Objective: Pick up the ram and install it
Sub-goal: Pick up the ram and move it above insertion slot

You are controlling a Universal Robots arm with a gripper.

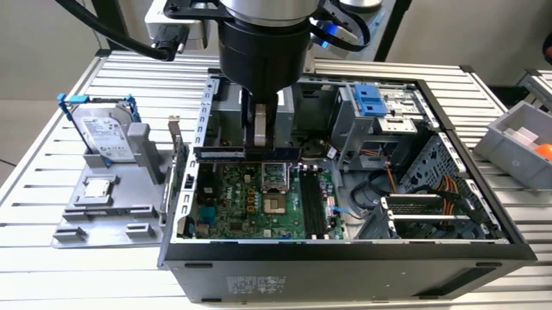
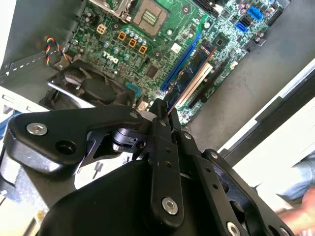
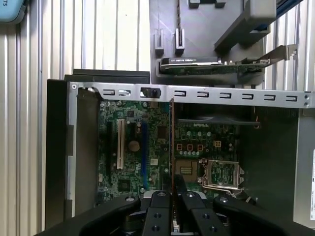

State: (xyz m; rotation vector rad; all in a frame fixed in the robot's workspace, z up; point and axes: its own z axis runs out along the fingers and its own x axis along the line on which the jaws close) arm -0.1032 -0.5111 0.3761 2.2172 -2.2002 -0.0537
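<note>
exterior view: high, angled down into case (image 1: 345, 258) | both wrist views: close, looking past claw (image 3: 172, 189) | all 3 share motherboard (image 1: 250, 203)

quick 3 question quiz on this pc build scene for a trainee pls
1. Multiple choice: what is the gripper shut on? A the hard drive; B the ram; C nothing.
2. Fill in: the held ram hangs over the ___ inside the open case.
3. True or false: the hard drive sits inside the case.
Key: 1 B. 2 motherboard. 3 false: the hard drive stands on the grey stand outside the case, at the exterior view's left.
</note>
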